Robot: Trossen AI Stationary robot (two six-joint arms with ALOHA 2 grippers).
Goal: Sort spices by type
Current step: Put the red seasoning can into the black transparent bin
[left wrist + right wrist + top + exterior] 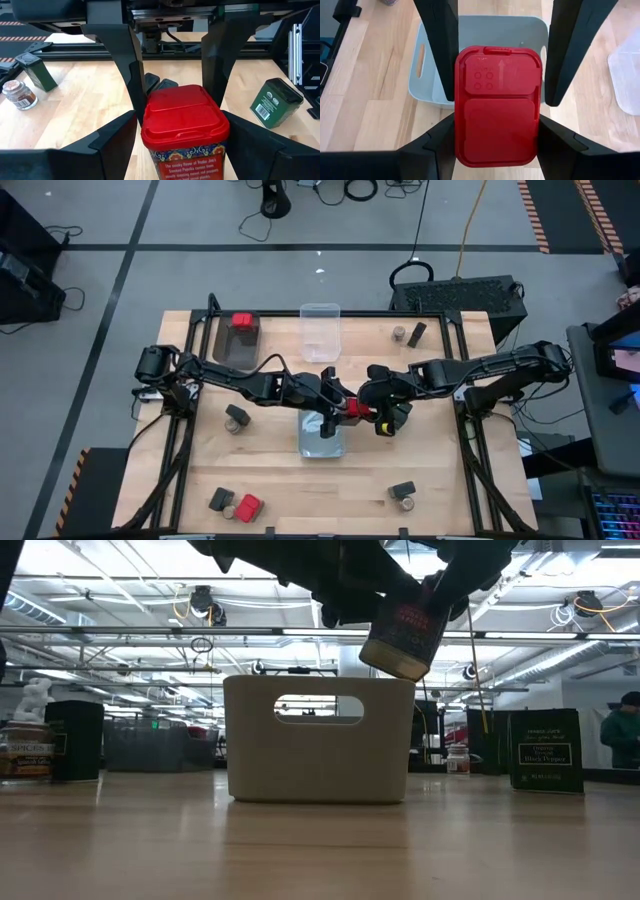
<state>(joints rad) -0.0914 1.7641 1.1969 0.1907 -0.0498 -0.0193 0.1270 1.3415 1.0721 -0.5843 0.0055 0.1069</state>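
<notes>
– Right gripper [362,409] state?
– Clamped on red spice tin [496,100], fingers pressed on both long sides. Mid-table, up in the air.
– Left gripper [337,401]?
– Meets the right one nose to nose at the same tin. Its fingers [112,145] stand a bit wider, either side of the tin, spread rather than squeezing.
– Tin position?
– Off the table, tilted, up by the right edge of the grey handled bin [320,765]. Not inside it.
– Other spices?
– Second red tin [242,323] in a dark tray at the far left corner. Jar [398,333] and black tin [417,332] just beside each other, far right. Another jar-and-black pair [236,417] left of the bin. Black tin [220,500] touching a red one [248,506] at the near left edge. Black-and-jar pair [402,492] near right.
– Clear bin [320,330]?
– Far side, centre, well apart from the grippers.
</notes>
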